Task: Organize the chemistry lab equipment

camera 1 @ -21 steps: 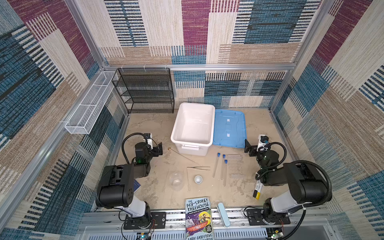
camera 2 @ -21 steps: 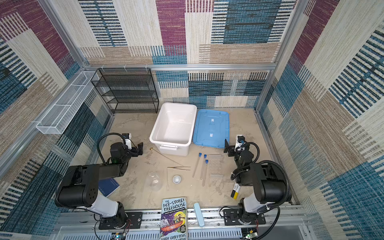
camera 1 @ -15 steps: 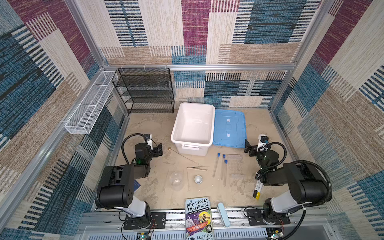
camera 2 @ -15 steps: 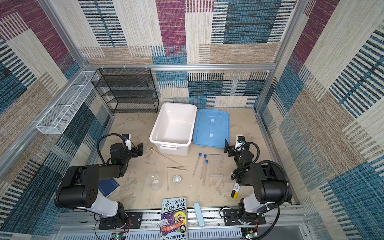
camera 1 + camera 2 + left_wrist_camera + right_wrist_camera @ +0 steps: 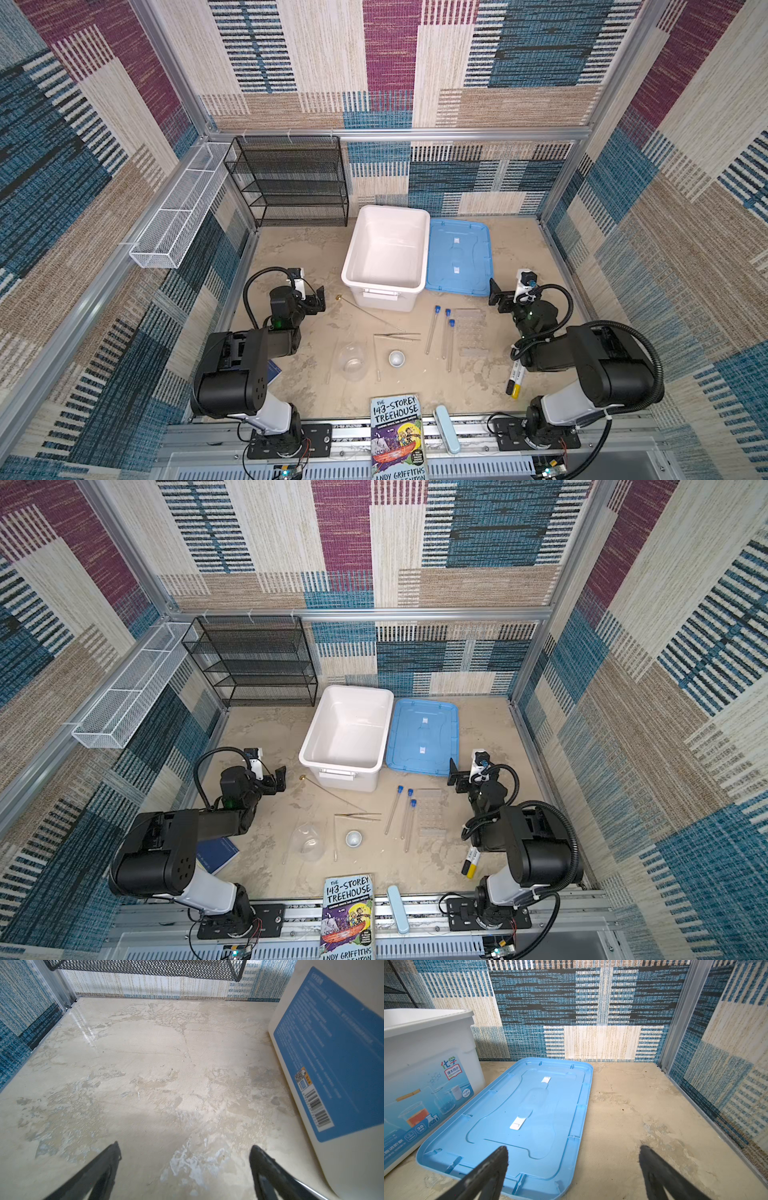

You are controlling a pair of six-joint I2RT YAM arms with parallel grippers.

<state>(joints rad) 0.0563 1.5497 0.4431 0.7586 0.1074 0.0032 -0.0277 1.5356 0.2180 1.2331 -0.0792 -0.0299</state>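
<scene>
The lab equipment lies on the sandy floor in both top views: a clear round flask (image 5: 352,360) (image 5: 307,841), metal tweezers (image 5: 397,336), a brass-tipped rod (image 5: 365,311), a small grey dish (image 5: 396,358), thin glass sticks (image 5: 376,357), three blue-capped tubes (image 5: 432,330) and a clear rack (image 5: 470,332). My left gripper (image 5: 318,297) (image 5: 185,1147) is open and empty, left of the rod's tip. My right gripper (image 5: 498,297) (image 5: 573,1149) is open and empty too, over the near corner of the blue lid (image 5: 529,1105), behind the rack.
An open white bin (image 5: 386,257) stands at the back centre, with the blue lid (image 5: 459,257) flat on its right. A black mesh shelf (image 5: 291,183) fills the back left corner. A book (image 5: 397,436), a pale blue case (image 5: 446,428) and black and yellow markers (image 5: 514,380) lie near the front.
My left gripper has not moved. The right arm and the equipment have not moved.
</scene>
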